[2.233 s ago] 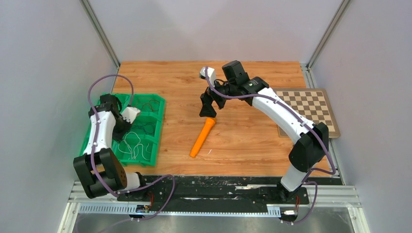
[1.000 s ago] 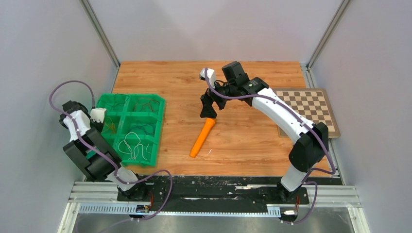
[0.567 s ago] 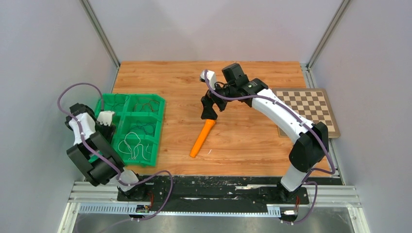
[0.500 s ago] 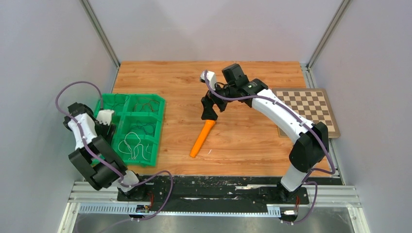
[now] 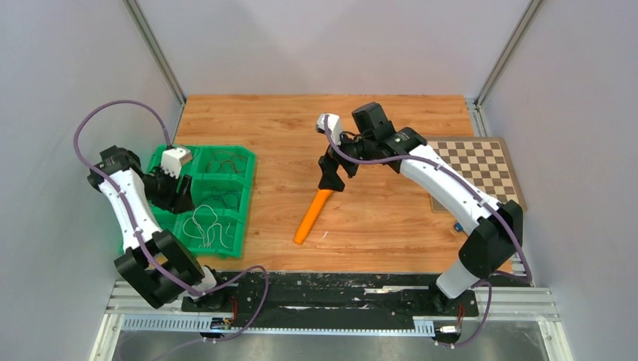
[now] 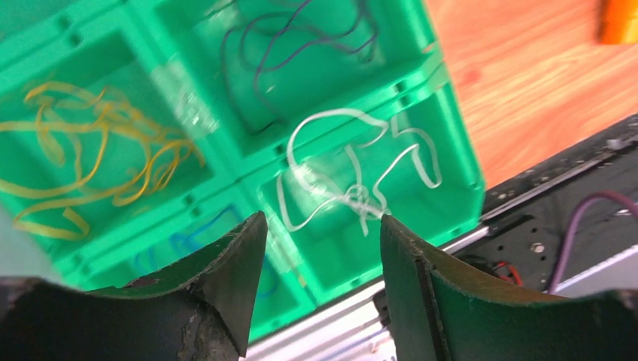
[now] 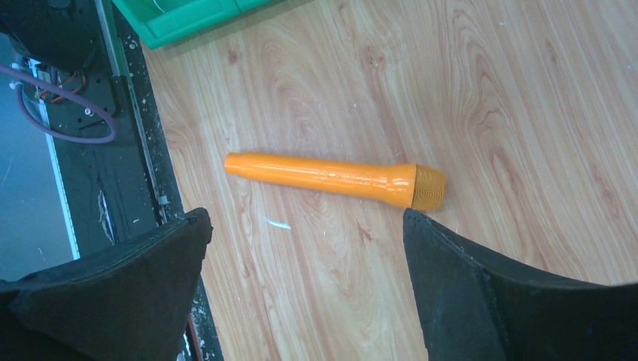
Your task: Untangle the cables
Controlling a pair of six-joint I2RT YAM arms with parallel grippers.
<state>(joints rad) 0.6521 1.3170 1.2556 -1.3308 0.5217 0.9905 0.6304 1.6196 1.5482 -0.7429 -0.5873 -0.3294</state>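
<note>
Top view, green plastic six-compartment tray: at the left of the wooden table, and every strand I can spot lies inside it.
Top view, thin white cables: near right compartment, with darker strands in the two compartments behind.
Top view, my left gripper: hanging over the tray's left side. I can't read the jaw gap from up here.
Top view, my right gripper: over the far end of the orange tapered microphone, mid-table and well apart from the tray.
Left wrist, left gripper: fingers spread, nothing between them, white cables below.
Left wrist, sorting: yellow cables, dark purple cables and white each have their own compartment, and faint blue cables peek out beside my finger. With the colours apart, I'd call most of the job done.
Left wrist, what's left: the white ones cross in a small knot mid-compartment, and the yellow heap loops over itself. To me, those are the remaining tangles.
Right wrist, right gripper: wide open and empty, with the microphone flat on the wood beneath, untouched.
Right wrist, cables: none close, only a tray corner far left.
</note>
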